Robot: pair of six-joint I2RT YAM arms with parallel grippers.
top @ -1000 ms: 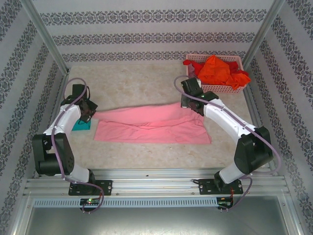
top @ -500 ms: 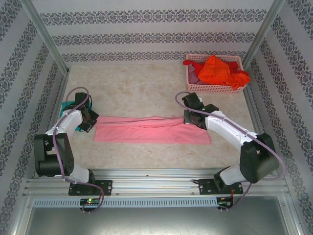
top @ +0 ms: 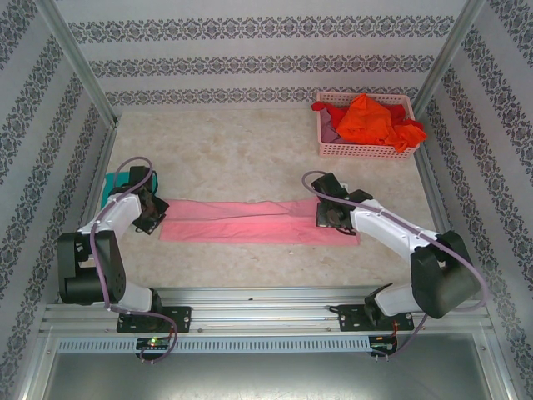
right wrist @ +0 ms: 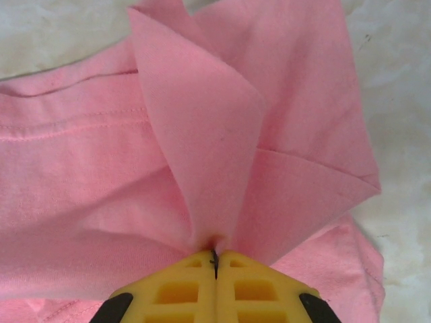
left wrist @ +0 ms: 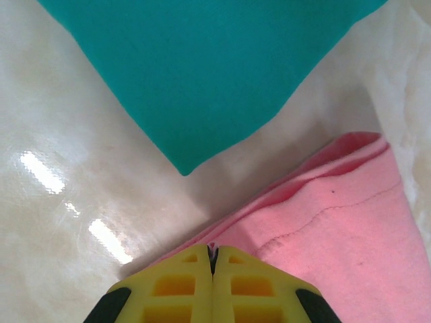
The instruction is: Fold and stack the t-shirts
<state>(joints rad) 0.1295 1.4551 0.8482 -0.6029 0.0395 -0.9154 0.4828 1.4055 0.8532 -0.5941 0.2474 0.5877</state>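
Your left hand (top: 152, 212) was clenched on the left end of the pink t-shirt (top: 250, 222), low at the surface (top: 233, 150). Left wrist view had the tips closed together, with the layered pink edge running in under them. Your right hand (top: 329, 215) was clamped on the right end of the same shirt, and right wrist view showed a peaked fold of pink cloth pinched between the closed tips. The shirt lay as a long narrow band across the near middle of the surface, stretched between the two hands. The teal t-shirt (top: 112, 183) sat flat at the left edge, just beyond your left hand, one corner near the pink cloth but apart from it. The red and orange t-shirts (top: 371, 117) were heaped in the pink basket (top: 358, 151) at the far right corner, spilling over its rim, well apart from both hands.
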